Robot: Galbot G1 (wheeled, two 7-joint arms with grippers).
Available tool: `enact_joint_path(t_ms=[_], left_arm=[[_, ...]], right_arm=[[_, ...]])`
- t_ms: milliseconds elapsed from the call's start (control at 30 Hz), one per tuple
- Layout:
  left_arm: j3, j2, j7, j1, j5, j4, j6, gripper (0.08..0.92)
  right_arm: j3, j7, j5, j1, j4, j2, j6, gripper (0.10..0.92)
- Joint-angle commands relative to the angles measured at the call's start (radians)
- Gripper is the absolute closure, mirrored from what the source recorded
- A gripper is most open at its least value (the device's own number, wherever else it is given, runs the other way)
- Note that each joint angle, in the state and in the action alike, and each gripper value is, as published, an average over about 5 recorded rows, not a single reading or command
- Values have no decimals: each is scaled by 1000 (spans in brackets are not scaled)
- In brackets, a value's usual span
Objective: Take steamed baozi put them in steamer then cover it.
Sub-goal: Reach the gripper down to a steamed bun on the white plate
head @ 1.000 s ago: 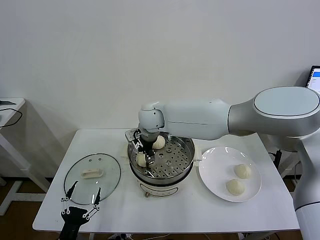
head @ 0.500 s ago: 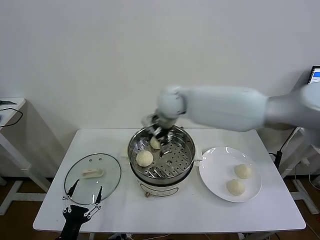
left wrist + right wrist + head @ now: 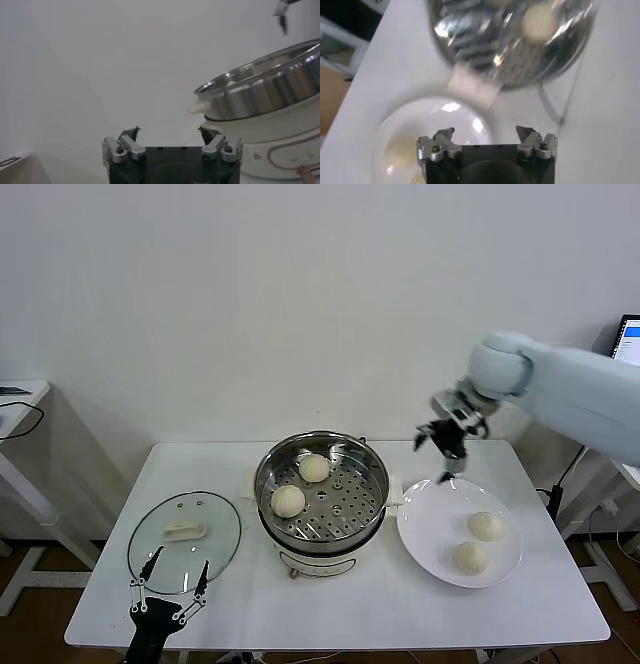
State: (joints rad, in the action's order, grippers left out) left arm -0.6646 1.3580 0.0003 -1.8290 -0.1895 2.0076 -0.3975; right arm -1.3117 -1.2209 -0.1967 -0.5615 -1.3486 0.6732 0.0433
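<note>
At the bottom left, the left gripper [image 3: 168, 592] waits with jaws wide by the cover [image 3: 185, 539]. Lower right, two baozi [image 3: 478, 542] sit on the plate [image 3: 425, 544]; two more lie in the centre steamer [image 3: 322, 494]. Above the plate's far edge, the right gripper [image 3: 446, 446] hangs empty, jaws spread. A hard pinch could squash a bun.
</note>
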Motion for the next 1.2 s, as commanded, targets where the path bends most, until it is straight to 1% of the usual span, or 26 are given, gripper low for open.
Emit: enact_joint_path(t_ms=[33,167,300,500,800,1200], left_arm=[[2,3,0,-3,-3,-7,0,177],[3,4,-1,-2,-4,-8,1,177],[6,5,-1,-6,-5,-10,0,177],[5,9,-2,-6,-7,-20,-4,177],[3,14,-2,-6,-10,-31,-11,177],[-5,11,-2,-6,-11,-28,-14,177]], right_arm=[[52,-11,126,228,18,-153,-92,203],[81,27,134,294,25,-137,-70,203],[89,64,108,341,37,-110,-46,203],[118,87,115,388,65,-77,-37,203],[153,102,141,426,99,-48,-34,203],[168,84,166,439,89,-57,-30,203]])
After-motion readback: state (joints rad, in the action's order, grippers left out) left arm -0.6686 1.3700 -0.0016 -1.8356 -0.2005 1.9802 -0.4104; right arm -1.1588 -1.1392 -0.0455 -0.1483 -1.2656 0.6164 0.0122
